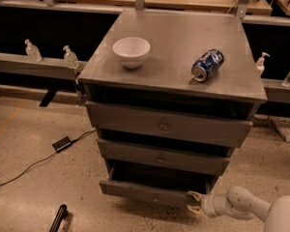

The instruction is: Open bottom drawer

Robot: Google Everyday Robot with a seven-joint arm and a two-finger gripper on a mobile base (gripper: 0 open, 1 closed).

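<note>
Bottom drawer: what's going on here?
The robot's gripper is at the right end of the bottom drawer front, low on the grey cabinet. That drawer sits partway out, past the middle drawer above it. A white bowl and a blue soda can on its side rest on the cabinet top.
</note>
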